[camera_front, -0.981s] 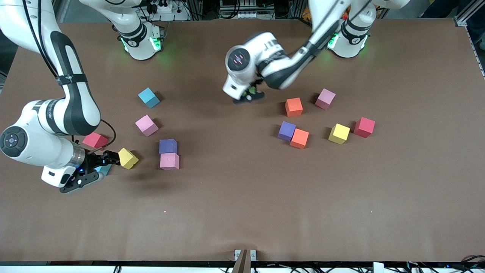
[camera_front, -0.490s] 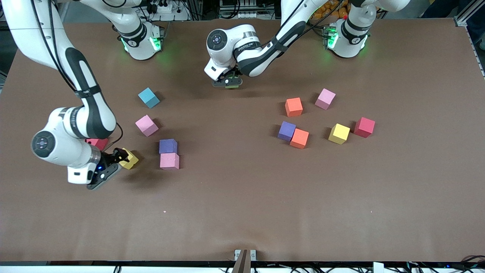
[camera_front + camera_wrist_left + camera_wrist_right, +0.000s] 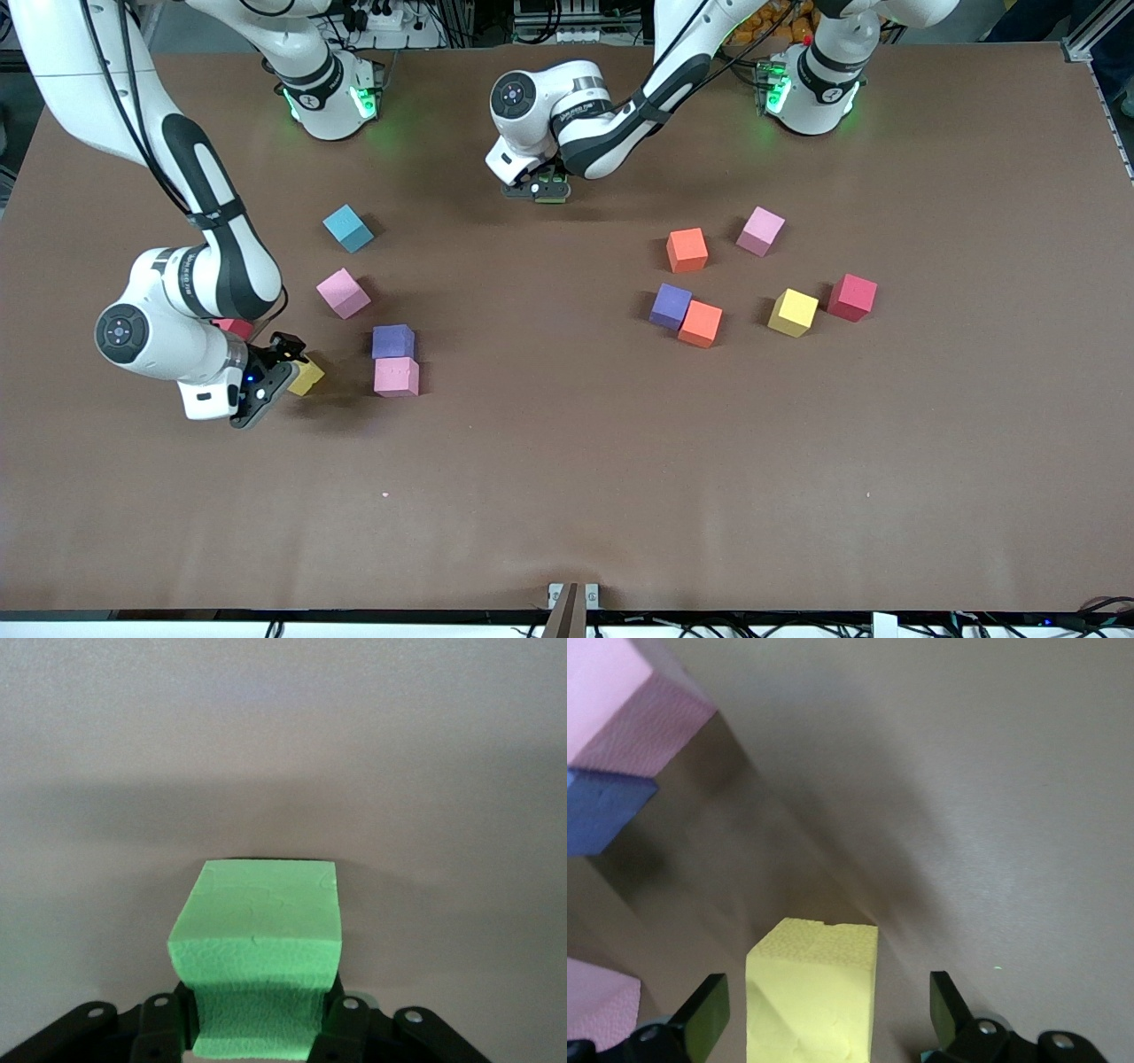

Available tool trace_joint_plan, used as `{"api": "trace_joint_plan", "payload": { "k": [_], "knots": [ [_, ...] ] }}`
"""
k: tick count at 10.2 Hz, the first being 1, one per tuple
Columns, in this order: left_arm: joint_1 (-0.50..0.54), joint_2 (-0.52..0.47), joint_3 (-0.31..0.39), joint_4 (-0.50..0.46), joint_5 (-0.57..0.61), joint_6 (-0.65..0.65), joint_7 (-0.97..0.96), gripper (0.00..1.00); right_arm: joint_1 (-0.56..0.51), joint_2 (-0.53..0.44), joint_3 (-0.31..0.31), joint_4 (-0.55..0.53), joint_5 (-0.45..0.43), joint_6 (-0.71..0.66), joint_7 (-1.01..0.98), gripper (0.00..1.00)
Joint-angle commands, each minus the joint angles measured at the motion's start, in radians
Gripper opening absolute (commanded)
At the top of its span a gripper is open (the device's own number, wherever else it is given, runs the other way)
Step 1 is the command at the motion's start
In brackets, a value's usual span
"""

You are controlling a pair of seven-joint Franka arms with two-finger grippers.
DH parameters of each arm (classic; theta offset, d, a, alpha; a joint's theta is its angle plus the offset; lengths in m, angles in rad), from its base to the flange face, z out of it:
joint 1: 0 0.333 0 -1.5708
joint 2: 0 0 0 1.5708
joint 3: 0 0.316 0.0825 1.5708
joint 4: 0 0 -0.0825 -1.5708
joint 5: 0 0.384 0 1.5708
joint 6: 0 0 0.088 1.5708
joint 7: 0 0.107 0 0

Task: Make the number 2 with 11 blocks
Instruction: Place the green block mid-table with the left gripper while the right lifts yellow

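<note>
Currently the left gripper (image 3: 542,189) hangs low over the table (image 3: 567,496) near the robots' bases, between the two of them, clamped on a green block (image 3: 255,943); in the left wrist view the foam is visibly squeezed in between the fingers (image 3: 159,1028). The right gripper (image 3: 282,365) is down at the right arm's end of the table with its jaws spread wide around a yellow block (image 3: 306,377), and the right wrist view shows that block (image 3: 813,992) lying between the two fingertips (image 3: 707,1010) with a gap on either side, so nothing is gripped.

Close by it, toward the middle, a purple block (image 3: 392,340) touches a pink block (image 3: 396,376), the pink one nearer the front camera. Another pink block (image 3: 343,292) and a cyan block (image 3: 347,228) lie farther from that camera, apart from each other. A red block (image 3: 232,327) is partly hidden by the right arm.

Toward the left arm's end, a second purple block (image 3: 671,306) touches an orange block (image 3: 700,322). Scattered around them are another orange block (image 3: 687,250), a pale pink block (image 3: 761,230), a second yellow block (image 3: 793,312) and a second red block (image 3: 852,296). No digit shape has been laid out.
</note>
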Motion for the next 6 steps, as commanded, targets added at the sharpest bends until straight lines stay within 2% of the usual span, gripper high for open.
{"api": "trace_joint_plan", "payload": {
  "k": [1,2,3,4,6],
  "knots": [
    [0.002,-0.011,0.000,-0.016,0.022,0.032,0.028,0.26,-0.017,-0.049,0.008,-0.069,-0.006,0.014,-0.072,1.00],
    [0.005,-0.011,0.000,-0.014,0.022,0.037,0.040,0.31,-0.014,-0.053,0.008,-0.077,-0.006,0.016,-0.071,1.00],
    [0.005,-0.010,0.000,-0.011,0.024,0.037,0.046,0.56,-0.014,-0.050,0.008,-0.101,-0.006,0.057,-0.071,1.00],
    [0.002,-0.011,0.000,-0.011,0.022,0.037,0.043,1.00,-0.008,-0.052,0.008,-0.138,-0.006,0.117,-0.072,1.00],
    [0.009,-0.023,0.000,-0.008,0.022,0.031,0.026,1.00,-0.008,-0.047,0.007,-0.143,-0.009,0.126,-0.072,1.00]
  ]
}}
